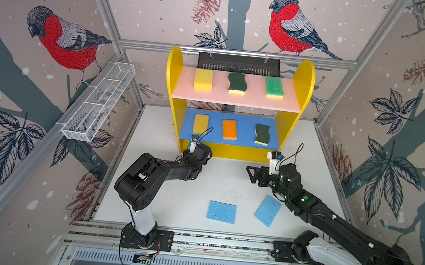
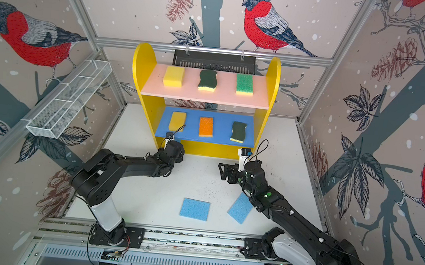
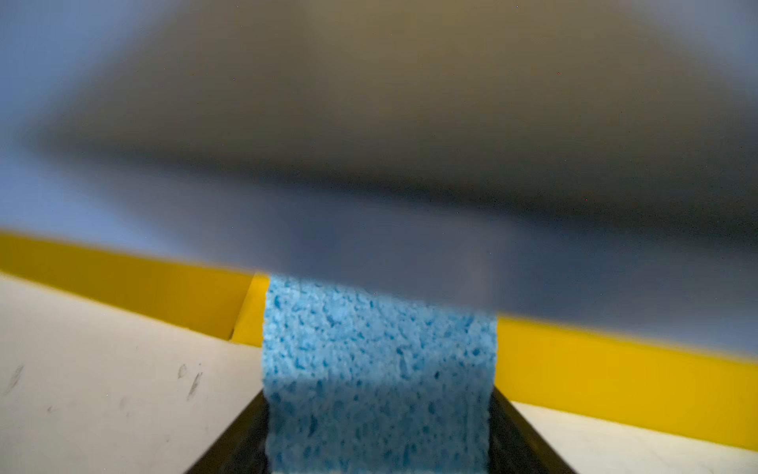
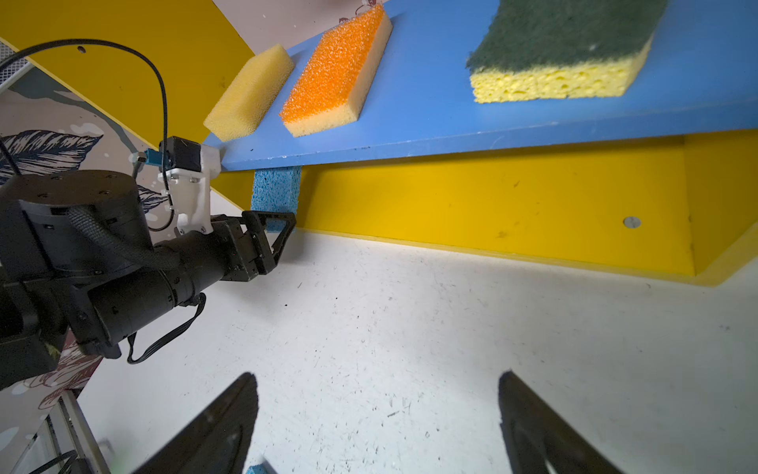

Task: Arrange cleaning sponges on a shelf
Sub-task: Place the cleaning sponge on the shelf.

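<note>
Two blue sponges (image 1: pixel 221 211) on white tabletop (image 1: pixel 179 202)

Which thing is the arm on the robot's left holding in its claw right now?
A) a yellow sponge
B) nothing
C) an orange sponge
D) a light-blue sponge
D: the left wrist view shows a light-blue sponge clamped in the left gripper.

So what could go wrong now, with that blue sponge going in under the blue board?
1. The blue sponge in the left gripper sits close beneath the blue board; it may snag on that edge and slip out.
2. The left arm's camera is very near the board's corner, by the yellow sponge; a bump could knock that sponge off.
3. The right arm passes over a corner of another blue sponge and might drag it.
</note>
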